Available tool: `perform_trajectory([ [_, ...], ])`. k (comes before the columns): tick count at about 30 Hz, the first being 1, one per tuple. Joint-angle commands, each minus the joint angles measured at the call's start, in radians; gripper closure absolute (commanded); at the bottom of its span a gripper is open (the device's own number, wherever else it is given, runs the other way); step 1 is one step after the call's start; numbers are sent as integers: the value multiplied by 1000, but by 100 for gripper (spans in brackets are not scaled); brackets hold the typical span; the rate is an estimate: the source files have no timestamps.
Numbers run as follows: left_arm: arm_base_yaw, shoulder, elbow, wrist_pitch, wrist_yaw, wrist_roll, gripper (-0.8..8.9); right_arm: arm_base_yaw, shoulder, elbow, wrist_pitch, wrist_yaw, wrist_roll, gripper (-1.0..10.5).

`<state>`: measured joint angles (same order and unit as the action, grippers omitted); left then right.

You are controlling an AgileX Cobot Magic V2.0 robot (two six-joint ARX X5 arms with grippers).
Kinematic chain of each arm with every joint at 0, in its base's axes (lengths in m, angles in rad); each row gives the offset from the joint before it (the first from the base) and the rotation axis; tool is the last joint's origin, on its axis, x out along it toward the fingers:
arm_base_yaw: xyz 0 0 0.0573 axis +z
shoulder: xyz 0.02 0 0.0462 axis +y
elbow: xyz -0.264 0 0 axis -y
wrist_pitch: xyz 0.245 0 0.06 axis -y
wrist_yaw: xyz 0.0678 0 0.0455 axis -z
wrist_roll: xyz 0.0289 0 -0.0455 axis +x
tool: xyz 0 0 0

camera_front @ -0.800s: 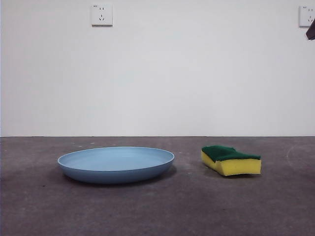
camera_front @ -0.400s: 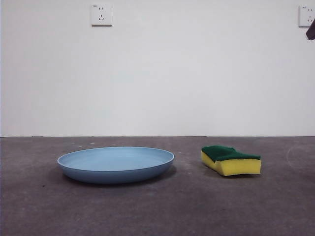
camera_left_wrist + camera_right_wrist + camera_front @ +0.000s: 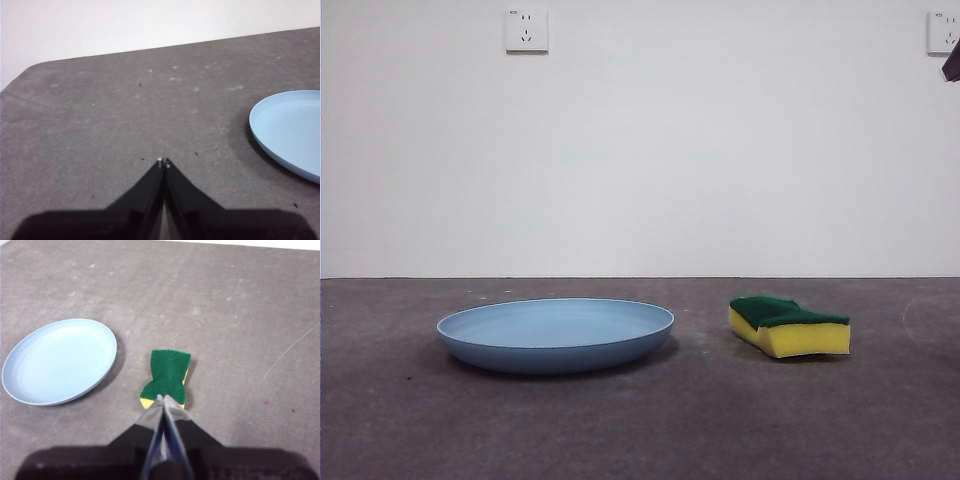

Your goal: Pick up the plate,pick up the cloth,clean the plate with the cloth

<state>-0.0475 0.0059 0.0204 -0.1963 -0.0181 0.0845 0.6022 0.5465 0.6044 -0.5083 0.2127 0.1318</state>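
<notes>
The light-blue plate [image 3: 556, 334] lies flat on the grey table, left of centre in the front view. The cloth, a yellow sponge with a green top [image 3: 788, 325], lies to its right, apart from it. My left gripper [image 3: 163, 162] is shut and empty above bare table, with the plate's edge [image 3: 287, 131] off to one side. My right gripper [image 3: 160, 399] is shut and empty, high above the sponge [image 3: 167, 372], with the plate [image 3: 59, 360] beside it. In the front view one arm shows only as a black tip [image 3: 951, 63] at the top right corner.
The grey table [image 3: 720, 420] runs back to a white wall with two power sockets [image 3: 526, 30]. A rounded table corner [image 3: 30, 70] shows in the left wrist view. A faint white scratch [image 3: 285, 355] marks the table near the sponge.
</notes>
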Motion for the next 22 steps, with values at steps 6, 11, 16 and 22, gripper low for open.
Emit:
perform_trajectory([
  [6,3,-2,-9,-7,-2,-8,817,2,-2,-4,3,3,9,945],
  [11,3,-2,-9,-7,-2,-8,817,2,-2,-4,3,2,9,945],
  [16,3,-2,-9,-7,-2,-8,817,1,-2,-4,0,16,1,946],
  [22,3,-2,-9,-7,-2,-8,817,-66,-58,-8,11,118,-114,946],
])
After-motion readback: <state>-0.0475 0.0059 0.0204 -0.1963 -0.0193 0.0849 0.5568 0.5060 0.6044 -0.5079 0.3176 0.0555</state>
